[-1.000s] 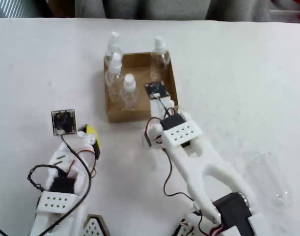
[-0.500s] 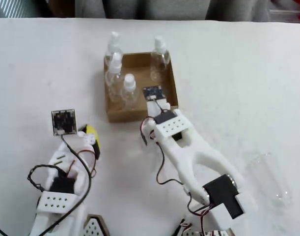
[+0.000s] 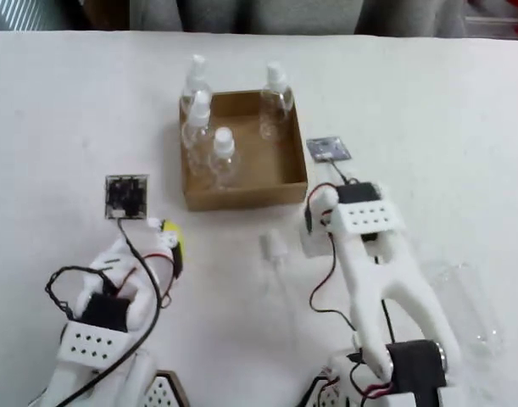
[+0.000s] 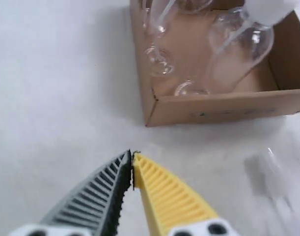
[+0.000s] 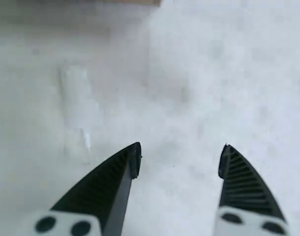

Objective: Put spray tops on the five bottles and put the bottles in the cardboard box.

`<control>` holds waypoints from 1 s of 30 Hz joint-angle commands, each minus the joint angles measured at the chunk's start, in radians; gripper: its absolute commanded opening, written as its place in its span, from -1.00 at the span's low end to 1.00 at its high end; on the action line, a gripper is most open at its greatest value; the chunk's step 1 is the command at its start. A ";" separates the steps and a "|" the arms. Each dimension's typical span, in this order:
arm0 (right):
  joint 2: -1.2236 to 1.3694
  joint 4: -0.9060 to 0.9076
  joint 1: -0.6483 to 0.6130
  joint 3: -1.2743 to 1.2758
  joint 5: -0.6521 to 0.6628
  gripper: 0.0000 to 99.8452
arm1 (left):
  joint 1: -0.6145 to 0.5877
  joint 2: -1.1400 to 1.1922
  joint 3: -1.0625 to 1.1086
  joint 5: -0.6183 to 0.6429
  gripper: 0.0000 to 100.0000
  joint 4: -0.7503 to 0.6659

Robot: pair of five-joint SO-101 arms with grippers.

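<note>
Bottles (image 3: 222, 157) stand in the cardboard box (image 3: 242, 197) — a loose bottle (image 3: 275, 259) lies on the tabletop (image 3: 428, 110).
Left claw (image 4: 131, 158) closed near-left of the box; right claw (image 5: 179, 152) open — seemingly beside a loose spray top.

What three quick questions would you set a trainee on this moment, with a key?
1. True or false: the left hand is wide open.
2. How many bottles with white tops stand in or right at the cardboard box?
3. The right hand is: A) open above the table; B) shut on a spray top; C) down inside the box.
Key: 1 false, its fingers are closed together with nothing between them; 2 four; 3 A.
</note>
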 commanded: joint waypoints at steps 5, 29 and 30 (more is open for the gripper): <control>-0.082 -0.124 0.162 0.109 0.026 -0.55 | 0.245 -0.005 -0.207 0.150 -0.94 0.055; -0.073 -0.197 0.199 0.117 0.025 -0.55 | 0.467 0.960 -0.695 0.473 -0.59 0.041; -0.073 -0.197 0.199 0.117 0.025 -0.55 | 0.483 0.989 -0.704 0.482 -0.59 0.040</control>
